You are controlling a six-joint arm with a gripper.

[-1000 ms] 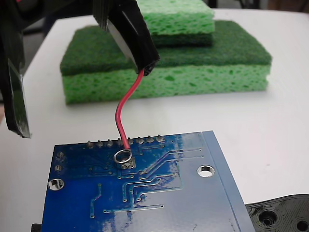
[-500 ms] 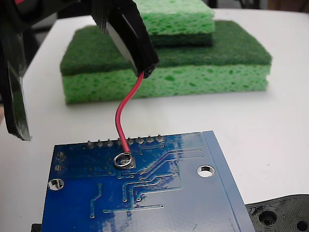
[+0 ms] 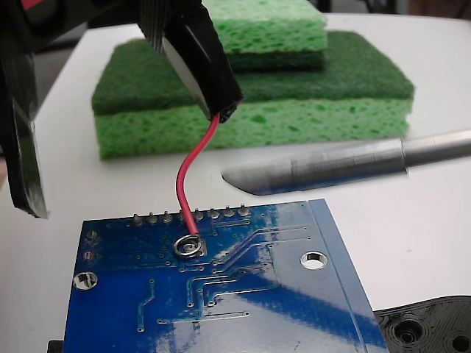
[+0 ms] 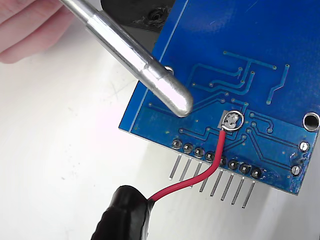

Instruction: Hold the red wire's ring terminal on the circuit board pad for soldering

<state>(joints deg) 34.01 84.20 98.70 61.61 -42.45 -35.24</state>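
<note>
lying flat at the near edge of the white worktop [image 3: 427, 213] in the fixed view, the circuit board [image 3: 280, 309] is a glossy blue rectangle, its row of pin joints along its far edge. two stacked green sponges [image 3: 294, 88] sit toward the far edge. a black plastic part with holes [image 3: 427, 327] lies by the board's near right corner. a silver metal rod [image 3: 331, 165] comes in from the right, its long axis roughly level, blunt tip pointing left and hanging above the board's far edge; in the wrist view a hand [image 4: 30, 25] holds it at the upper left corner. the gripper [image 3: 221, 110] is open, the upper end of the red wire [image 3: 188, 173] at the tip of one finger only. the wire's long axis runs steeply down from the black fingertip, bowing left, toward the board. at its lower end the ring terminal [image 3: 188, 245] lies flat over the pad [image 4: 231, 120], just inside the pin row, left of the board's middle.
</note>
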